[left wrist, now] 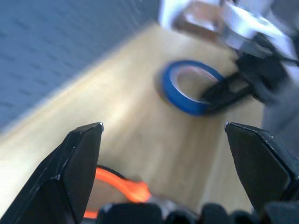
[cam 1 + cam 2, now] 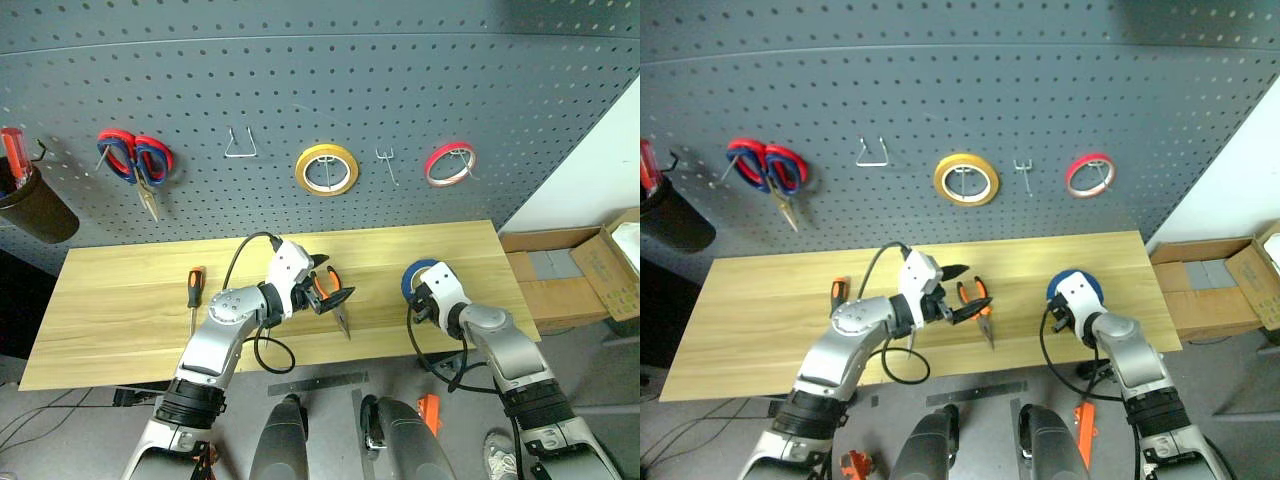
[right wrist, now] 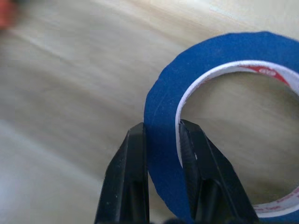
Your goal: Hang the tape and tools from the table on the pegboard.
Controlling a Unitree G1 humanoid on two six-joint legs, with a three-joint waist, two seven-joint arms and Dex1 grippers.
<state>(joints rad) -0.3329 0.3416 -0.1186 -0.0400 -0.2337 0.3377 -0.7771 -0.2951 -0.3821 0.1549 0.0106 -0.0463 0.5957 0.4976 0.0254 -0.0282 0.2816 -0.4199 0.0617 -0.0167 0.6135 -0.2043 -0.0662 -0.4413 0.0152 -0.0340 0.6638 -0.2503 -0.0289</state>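
The tape (image 3: 163, 140) is being pinched through its wall by the right gripper (image 3: 161, 135), one finger inside the core, probably so the ring stays free for a pegboard (image 2: 300, 90) hook. It is being held near the table's (image 2: 120, 300) right end. The left gripper (image 2: 325, 283) is being kept wide, empty, over the pliers (image 2: 335, 295).

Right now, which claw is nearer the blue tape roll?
Right. The right claw is clamped across the blue tape roll's wall; the left claw hangs open over the orange-handled pliers, well aside.
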